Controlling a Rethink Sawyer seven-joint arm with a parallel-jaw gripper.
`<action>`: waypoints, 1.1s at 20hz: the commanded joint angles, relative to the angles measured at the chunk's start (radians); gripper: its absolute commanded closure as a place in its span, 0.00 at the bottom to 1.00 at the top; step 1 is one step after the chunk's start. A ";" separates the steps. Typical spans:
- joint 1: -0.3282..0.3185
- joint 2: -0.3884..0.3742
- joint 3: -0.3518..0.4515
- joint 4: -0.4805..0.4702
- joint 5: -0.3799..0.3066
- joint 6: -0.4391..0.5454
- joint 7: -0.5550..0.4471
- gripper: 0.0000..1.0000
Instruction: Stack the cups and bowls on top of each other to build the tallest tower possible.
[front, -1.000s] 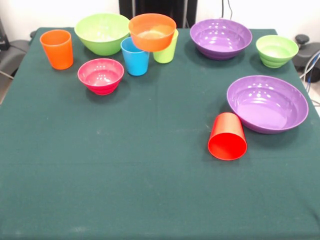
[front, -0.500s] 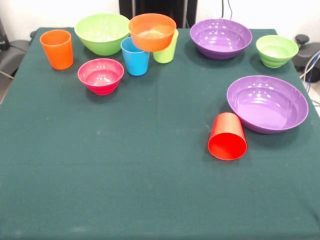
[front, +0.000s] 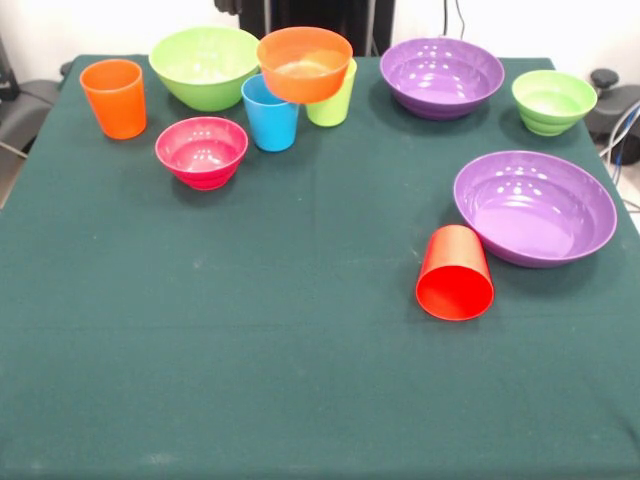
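Observation:
On the green cloth, the orange bowl (front: 304, 63) sits raised on the rims of the sky blue cup (front: 270, 115) and the lime green cup (front: 334, 102); this is the only stack in view. The large lime green bowl (front: 204, 66) and the orange cup (front: 113, 97) stand to their left. In front of them is the pink bowl (front: 202, 151). A red cup (front: 455, 273) lies on its side, mouth toward the camera, beside a purple bowl (front: 534, 206). A second purple bowl (front: 442, 76) and the small green bowl (front: 553, 101) stand at the back right. Only a dark tip of my gripper (front: 226, 5) shows at the top edge.
The table's edges (front: 30, 140) run close to the orange cup on the left and to the near purple bowl on the right. Cables and dark equipment (front: 612, 100) lie off the right side.
A small dark shape has come into view at the top edge above the large lime green bowl. The cups and bowls have not moved.

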 joint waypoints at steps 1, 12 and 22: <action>-0.017 0.102 0.136 -0.065 -0.100 -0.017 -0.147 1.00; -0.064 0.162 0.185 -0.097 -0.151 -0.042 -0.144 1.00; -0.095 0.205 0.209 -0.108 -0.193 -0.071 -0.117 1.00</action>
